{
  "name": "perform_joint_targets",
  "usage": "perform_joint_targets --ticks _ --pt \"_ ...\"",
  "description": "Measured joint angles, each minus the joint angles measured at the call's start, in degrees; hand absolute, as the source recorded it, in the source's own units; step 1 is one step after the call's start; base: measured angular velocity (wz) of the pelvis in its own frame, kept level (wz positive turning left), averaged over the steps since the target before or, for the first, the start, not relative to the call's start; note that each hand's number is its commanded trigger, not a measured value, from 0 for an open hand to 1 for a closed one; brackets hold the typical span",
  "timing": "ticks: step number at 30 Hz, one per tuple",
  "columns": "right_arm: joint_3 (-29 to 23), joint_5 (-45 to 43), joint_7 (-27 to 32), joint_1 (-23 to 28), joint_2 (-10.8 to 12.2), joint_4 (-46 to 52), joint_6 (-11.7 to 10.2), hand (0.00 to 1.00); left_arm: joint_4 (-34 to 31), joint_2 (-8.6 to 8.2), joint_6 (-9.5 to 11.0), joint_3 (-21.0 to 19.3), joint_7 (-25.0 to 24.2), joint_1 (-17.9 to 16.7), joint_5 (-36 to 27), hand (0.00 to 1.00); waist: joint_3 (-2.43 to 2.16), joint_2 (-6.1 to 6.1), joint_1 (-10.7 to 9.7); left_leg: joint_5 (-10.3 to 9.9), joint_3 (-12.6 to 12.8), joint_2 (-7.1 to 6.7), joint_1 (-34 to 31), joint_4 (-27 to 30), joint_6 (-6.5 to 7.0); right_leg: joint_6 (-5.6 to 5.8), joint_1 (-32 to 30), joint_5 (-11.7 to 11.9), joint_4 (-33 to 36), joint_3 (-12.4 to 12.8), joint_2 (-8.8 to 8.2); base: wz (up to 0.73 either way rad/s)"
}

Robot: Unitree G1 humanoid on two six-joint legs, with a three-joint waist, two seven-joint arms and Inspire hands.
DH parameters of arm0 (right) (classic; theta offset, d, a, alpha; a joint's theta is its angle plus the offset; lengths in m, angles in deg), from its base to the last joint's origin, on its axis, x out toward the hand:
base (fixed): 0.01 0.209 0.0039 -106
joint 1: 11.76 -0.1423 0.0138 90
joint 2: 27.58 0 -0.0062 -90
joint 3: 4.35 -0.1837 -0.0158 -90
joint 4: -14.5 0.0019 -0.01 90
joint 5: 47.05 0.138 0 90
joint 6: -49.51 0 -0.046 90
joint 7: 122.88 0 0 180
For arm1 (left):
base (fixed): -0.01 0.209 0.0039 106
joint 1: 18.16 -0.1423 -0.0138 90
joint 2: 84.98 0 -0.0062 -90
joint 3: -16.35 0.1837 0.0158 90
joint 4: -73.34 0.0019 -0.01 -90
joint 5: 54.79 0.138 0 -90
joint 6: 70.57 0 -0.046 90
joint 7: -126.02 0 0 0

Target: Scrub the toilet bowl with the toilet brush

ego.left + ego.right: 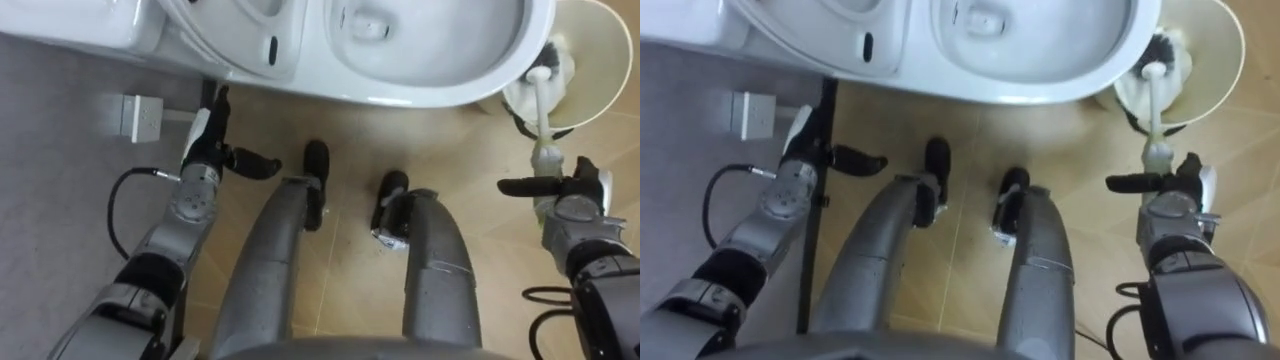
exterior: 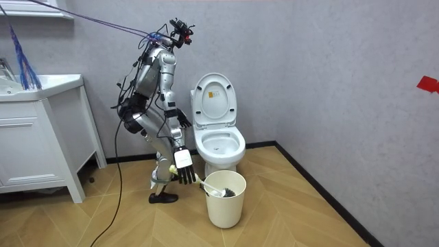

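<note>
Toilet [image 1: 430, 92] dead ahead, lid up. At its right is the pale bucket [image 1: 603, 50], with the brush [image 1: 540, 108] standing inside. The job now, I'd say: wrap squarely round that handle before lifting. The right hand [image 1: 578, 192] hovers just beside it, fingers straight, thumb out, holding nothing. The left hand [image 1: 203, 150] hangs relaxed and empty beside the bowl.

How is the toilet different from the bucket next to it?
The toilet is white with its lid up; the bucket is cream and has no lid. The toilet is taller than the bucket. The bucket holds the brush; the toilet bowl holds none. Both stand on the floor.
</note>
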Motion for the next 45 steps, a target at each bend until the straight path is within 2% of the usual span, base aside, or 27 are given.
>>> perform_joint_targets --ticks 5,9,12,13,14,20,26,30,36,42,45 --pt "0.00 0.86 -0.27 -0.61 -0.64 -0.34 -0.25 0.00 -1.20 0.13 0.02 0.20 0.07 0.02 -2.58 0.00 0.01 0.08 0.07 -0.24 0.17 0.09 -2.96 2.01 0.09 -0.15 -2.93 -0.33 1.87 0.18 -0.03 0.00" --pt "0.03 1.09 -0.26 -2.17 -0.93 -1.54 -0.24 0.00 -2.40 0.79 0.28 1.24 0.23 0.22 -5.99 0.00 0.01 0.15 0.18 -0.42 0.45 0.00 -4.68 3.03 0.15 -0.32 -4.79 -0.69 3.43 0.24 -0.76 0.00" --pt "0.27 1.37 -0.26 -2.57 -1.29 -1.82 -0.26 0.00 -2.64 0.78 0.30 1.36 0.55 0.27 -7.28 0.00 0.06 0.71 0.40 -0.44 0.42 0.02 -5.19 3.48 0.17 -0.29 -5.23 -0.83 3.76 0.19 -0.81 0.00" --pt "0.76 1.76 -0.25 -2.61 -1.69 -1.83 -0.26 0.22 -2.64 0.84 0.30 1.66 0.64 0.35 -7.65 0.00 0.05 1.11 0.48 -0.46 0.44 0.01 -5.33 3.56 0.20 -0.26 -5.34 -0.85 3.81 0.18 -0.83 0.00" --pt "1.30 2.15 -0.24 -2.62 -2.00 -1.84 -0.26 1.00 -2.64 0.98 0.30 2.09 0.66 0.48 -7.66 0.00 0.04 1.38 0.60 -0.48 0.52 0.00 -5.43 3.60 0.24 -0.25 -5.48 -0.85 3.89 0.22 -0.85 0.00" --pt "2.24 5.68 -0.34 -2.74 -2.27 -1.99 -0.26 1.00 -2.57 1.11 0.43 2.28 0.68 1.73 -7.64 0.00 0.01 1.57 0.68 -0.52 0.74 -0.17 -5.57 3.79 0.26 -0.41 -5.87 -0.98 4.50 0.28 -0.96 0.00" --pt "2.41 12.30 -2.17 -2.03 -3.40 -2.46 -0.07 1.00 -2.58 1.13 0.36 2.28 0.94 1.75 -7.65 0.00 -0.02 2.40 1.56 -0.72 0.68 -0.02 -5.58 4.24 0.24 -0.41 -5.75 -0.99 4.60 0.22 -0.82 0.00" --pt "2.85 15.18 -3.43 -1.67 -3.33 -2.39 1.36 1.00 -2.62 1.12 0.23 2.29 1.05 1.67 -7.66 0.00 -0.03 2.60 1.72 -0.72 0.68 0.00 -5.58 4.31 0.25 -0.41 -5.74 -0.99 4.63 0.21 -0.81 0.00" --pt "2.89 16.68 -4.08 -1.44 -3.30 -2.53 2.21 1.00 -4.24 1.08 -0.24 2.29 1.08 1.03 -7.58 0.00 -0.08 2.67 1.85 -0.71 0.58 0.00 -5.29 4.64 0.25 -0.42 -5.34 -0.98 4.57 0.07 -0.81 0.00" --pt "2.90 17.55 -4.77 -0.73 -3.14 -4.04 2.38 1.00 -4.37 1.06 -0.26 2.26 1.21 -0.15 -7.60 0.00 -0.12 2.71 1.93 -0.68 0.60 0.04 -2.09 3.12 0.22 -0.40 -2.26 -0.99 3.43 0.00 -0.78 0.00" --pt "2.89 18.90 -5.32 -0.55 -2.98 -4.46 2.46 1.00 -4.49 1.07 -1.03 2.24 1.20 -1.19 -7.50 0.00 -0.11 2.62 1.80 -0.62 0.65 0.06 0.07 2.10 0.16 -0.37 -0.14 -0.83 2.38 -0.04 -0.86 0.00"
